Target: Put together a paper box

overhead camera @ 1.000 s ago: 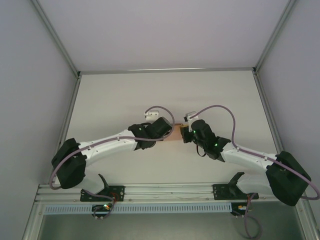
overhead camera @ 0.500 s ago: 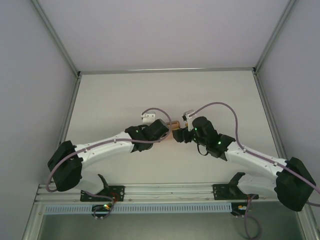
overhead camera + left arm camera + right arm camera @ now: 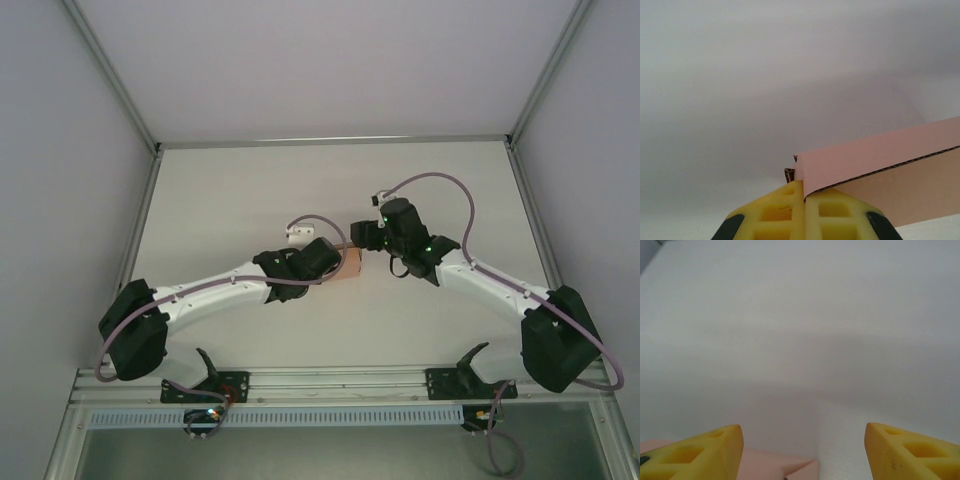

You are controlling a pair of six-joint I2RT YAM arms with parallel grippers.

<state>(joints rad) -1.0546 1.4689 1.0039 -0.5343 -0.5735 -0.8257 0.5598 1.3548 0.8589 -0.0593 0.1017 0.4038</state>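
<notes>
Pinching paper box (image 3: 875,165) edge w/ left gripper (image 3: 804,194), near centre of table (image 3: 240,190).
Box is salmon-pink card, just right of L wrist in top view. L gripper's yellow fingers (image 3: 775,215) are clamped tight on a card edge. Right gripper (image 3: 802,435) sits just behind the box w/ jaws spread wide, nothing between them. Pink card peeks in at bottom of R wrist view.
</notes>
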